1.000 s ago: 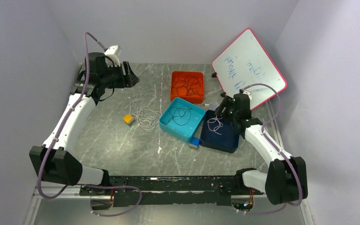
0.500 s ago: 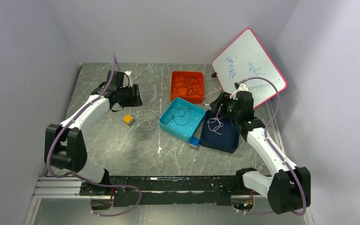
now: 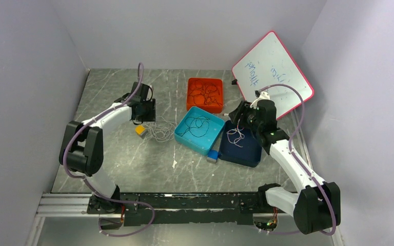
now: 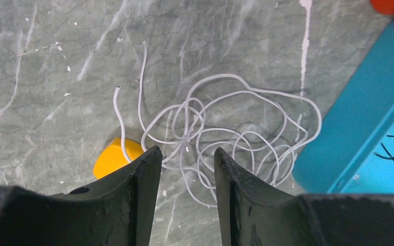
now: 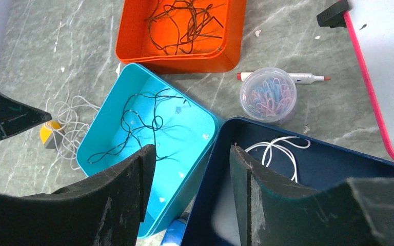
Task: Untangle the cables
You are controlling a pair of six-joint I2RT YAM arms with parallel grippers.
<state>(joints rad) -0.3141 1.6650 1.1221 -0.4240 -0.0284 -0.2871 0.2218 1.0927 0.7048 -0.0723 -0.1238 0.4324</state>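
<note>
Left wrist: jaws apart above cables (image 4: pixel 225 138)

Three trays (image 3: pixel 189 145), perhaps four cables (image 4: pixel 186 134), one whiteboard (image 3: pixel 274 72).

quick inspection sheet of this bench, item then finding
surface: grey marbled table, scuffed, white flecks
job's things: white tangle loose on the table; black cables in orange tray and teal tray; white cable in navy tray
clutter: yellow block at the tangle's edge, blue block by the teal tray, marker, clip jar, whiteboard
grippers: left gripper open, over the tangle; right gripper open, over the teal and navy trays
cables: purple hoses loop off both arms
surroundings: lilac walls, rail at the near edge
</note>
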